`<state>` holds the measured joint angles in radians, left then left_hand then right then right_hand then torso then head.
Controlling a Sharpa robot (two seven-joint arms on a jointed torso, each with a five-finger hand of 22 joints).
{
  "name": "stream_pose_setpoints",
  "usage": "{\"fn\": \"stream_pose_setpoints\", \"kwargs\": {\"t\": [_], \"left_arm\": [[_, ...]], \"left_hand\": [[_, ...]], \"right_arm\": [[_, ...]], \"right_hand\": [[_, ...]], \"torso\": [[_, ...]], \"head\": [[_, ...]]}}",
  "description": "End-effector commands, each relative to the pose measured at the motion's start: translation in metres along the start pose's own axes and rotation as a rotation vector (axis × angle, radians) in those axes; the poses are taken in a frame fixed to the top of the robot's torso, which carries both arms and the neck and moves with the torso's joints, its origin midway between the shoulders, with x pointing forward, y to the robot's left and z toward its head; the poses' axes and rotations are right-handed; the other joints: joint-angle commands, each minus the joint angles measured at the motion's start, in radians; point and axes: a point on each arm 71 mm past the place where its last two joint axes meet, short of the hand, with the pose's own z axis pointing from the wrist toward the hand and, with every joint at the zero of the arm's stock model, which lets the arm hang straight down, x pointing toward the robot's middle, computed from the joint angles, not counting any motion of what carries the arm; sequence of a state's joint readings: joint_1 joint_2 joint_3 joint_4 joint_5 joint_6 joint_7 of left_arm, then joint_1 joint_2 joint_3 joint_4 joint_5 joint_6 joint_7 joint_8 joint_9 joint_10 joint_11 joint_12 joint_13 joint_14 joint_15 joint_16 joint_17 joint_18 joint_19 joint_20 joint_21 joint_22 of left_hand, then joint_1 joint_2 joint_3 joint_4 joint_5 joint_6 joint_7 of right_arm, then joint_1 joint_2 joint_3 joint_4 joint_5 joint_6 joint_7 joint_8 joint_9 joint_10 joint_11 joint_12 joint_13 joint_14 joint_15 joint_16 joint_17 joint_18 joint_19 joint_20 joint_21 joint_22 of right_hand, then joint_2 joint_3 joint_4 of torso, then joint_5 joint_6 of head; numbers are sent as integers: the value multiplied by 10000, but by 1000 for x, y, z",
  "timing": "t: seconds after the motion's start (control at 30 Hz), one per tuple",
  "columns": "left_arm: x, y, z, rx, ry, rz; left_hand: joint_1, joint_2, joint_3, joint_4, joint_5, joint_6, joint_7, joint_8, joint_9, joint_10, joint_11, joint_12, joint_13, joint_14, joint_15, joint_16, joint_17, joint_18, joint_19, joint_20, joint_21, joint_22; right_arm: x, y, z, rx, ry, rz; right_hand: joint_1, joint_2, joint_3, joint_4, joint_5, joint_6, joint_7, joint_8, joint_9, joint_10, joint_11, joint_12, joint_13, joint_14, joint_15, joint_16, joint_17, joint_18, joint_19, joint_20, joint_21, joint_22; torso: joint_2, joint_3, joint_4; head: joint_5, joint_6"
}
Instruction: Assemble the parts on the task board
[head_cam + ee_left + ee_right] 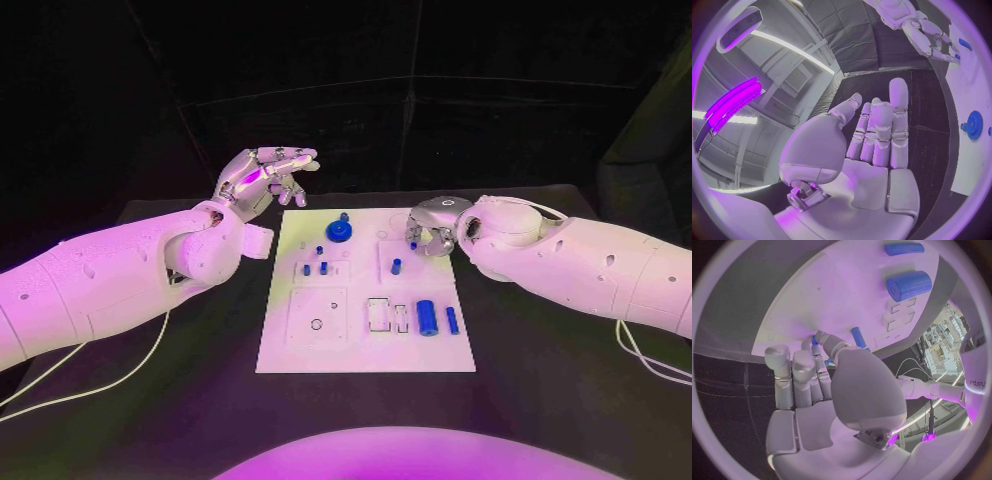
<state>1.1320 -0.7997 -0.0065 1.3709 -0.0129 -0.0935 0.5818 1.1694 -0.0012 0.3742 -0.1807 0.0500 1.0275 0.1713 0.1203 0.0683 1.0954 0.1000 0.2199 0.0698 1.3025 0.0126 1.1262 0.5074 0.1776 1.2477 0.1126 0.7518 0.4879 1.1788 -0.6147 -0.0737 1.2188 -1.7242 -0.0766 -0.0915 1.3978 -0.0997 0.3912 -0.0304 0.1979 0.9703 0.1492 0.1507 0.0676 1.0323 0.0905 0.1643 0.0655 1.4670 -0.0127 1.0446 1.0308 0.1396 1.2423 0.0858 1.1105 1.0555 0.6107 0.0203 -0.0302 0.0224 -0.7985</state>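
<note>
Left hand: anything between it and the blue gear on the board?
Nothing visible. The left hand is raised, empty, off the task board's far left corner; the blue gear stands uncovered. The right hand works across the board.

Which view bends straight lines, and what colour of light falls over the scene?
Both wrist views bend straight lines: in the right wrist view the task board edge curves; in the left wrist view it bows beside the left hand. The head view keeps the board's edges straight. Purple-pink light tints all three views.
</note>
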Motion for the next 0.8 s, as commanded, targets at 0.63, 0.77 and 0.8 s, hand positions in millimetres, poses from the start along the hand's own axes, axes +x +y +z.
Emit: {"fn": "stream_pose_setpoints", "kwargs": {"t": [0.63, 0.77, 0.8], "left_arm": [[-1, -1, 1, 48, 21, -116], [-1, 0, 1, 18, 20, -115], [-1, 0, 1, 8, 17, -113]], "left_hand": [[69, 41, -72, -3, 47, 48, 24, 33, -8, 31, 3, 75, 15, -102, -8, -102, -79, 61, -95, -12, -69, -32], [87, 46, -75, -9, 47, 47, 24, 34, -8, 28, 1, 81, 15, -115, -9, -113, -102, 61, -99, -13, -80, -39], [87, 46, -75, -9, 47, 47, 24, 34, -8, 28, 1, 81, 15, -115, -9, -113, -102, 61, -99, -13, -80, -39]], "right_arm": [[4, 3, 5, -45, 655, -30], [6, 1, 5, 103, 789, -148], [6, 0, 5, 138, 787, -190]], "right_hand": [[-2, 325, 714, -264, -161, 951, -24, 255, 140, 1400, -130, 64, 93, 415, 45, 1159, 936, -493, 978, 120, 1564, 1607], [-16, 282, 745, -324, -168, 933, -15, 213, 124, 1400, -125, -20, 75, 395, 49, 1154, 899, -501, 983, 118, 1618, 1660], [-25, 274, 752, -331, -168, 919, -8, 199, 118, 1388, -120, -44, 69, 390, 53, 1152, 890, -500, 976, 119, 1620, 1660]], "torso": [[-3, -4, 4], [-3, -6, 6], [-2, -6, 4]], "head": [[3, -85], [-8, -104], [-8, -105]]}}
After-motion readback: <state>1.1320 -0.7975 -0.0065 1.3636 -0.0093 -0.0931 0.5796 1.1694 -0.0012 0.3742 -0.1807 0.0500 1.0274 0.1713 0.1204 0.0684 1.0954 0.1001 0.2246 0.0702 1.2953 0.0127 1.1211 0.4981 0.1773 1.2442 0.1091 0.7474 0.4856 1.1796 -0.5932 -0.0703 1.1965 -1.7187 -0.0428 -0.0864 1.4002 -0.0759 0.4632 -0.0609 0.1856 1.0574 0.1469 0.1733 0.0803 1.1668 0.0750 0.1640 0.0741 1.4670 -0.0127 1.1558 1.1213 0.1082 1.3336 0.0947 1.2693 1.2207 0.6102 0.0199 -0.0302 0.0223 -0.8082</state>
